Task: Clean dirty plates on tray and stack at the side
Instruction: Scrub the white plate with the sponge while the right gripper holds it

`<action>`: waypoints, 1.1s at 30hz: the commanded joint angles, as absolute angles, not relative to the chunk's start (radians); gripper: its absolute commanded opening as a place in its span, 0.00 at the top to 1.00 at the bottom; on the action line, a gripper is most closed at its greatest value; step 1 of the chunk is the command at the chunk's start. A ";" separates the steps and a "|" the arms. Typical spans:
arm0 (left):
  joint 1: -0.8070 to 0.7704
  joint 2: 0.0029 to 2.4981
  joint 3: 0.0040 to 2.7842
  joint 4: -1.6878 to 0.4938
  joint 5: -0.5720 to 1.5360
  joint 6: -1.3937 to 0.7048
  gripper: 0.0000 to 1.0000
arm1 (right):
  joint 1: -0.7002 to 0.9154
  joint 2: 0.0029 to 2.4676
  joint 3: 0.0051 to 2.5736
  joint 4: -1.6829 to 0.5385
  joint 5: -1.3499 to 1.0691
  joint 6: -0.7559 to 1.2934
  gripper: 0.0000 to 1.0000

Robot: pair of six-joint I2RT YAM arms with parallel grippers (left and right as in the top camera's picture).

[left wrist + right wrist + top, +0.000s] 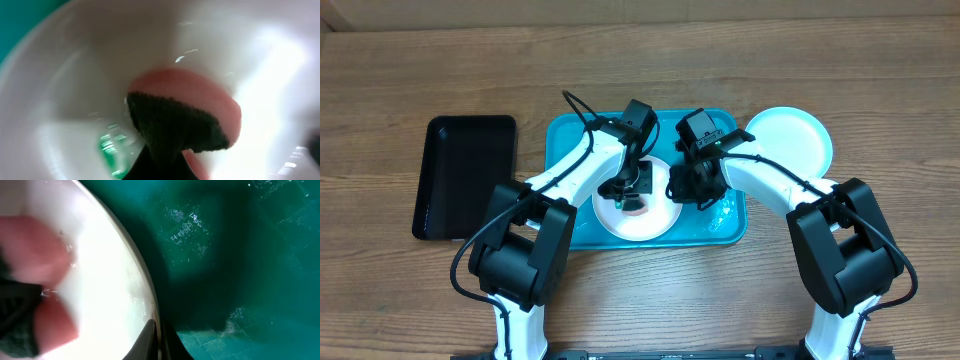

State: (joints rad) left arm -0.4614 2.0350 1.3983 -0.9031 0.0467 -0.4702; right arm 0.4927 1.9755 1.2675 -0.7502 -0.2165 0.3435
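White plate [648,226] in turquoise tray [568,140], left gripper [632,192] pinching pink sponge [190,97] against it, right gripper [680,188] pressed together on its right rim, second plate [790,140] on tabletop [640,60] just beside tray.

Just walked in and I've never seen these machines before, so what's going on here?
The left claw presses a pink sponge onto a white plate lying in the blue tray, beside a green smear. The right claw pinches that plate's rim, apparently steadying it. Another pale plate lies on the table, right of the tray.
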 commanded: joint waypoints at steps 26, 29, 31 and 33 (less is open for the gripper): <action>-0.471 2.054 1.382 -0.755 0.206 -0.544 0.96 | 0.487 2.000 1.229 -0.770 -0.105 0.324 0.96; -0.471 2.053 1.382 -0.844 0.207 -0.451 0.96 | 0.487 2.000 1.216 -0.761 -0.101 0.324 0.96; -0.471 2.053 1.382 -0.904 0.206 -0.359 0.96 | 0.487 2.000 1.215 -0.761 -0.101 0.324 0.96; -0.470 2.053 1.382 -0.947 0.198 -0.281 0.96 | 0.487 2.000 1.215 -0.758 -0.101 0.324 0.96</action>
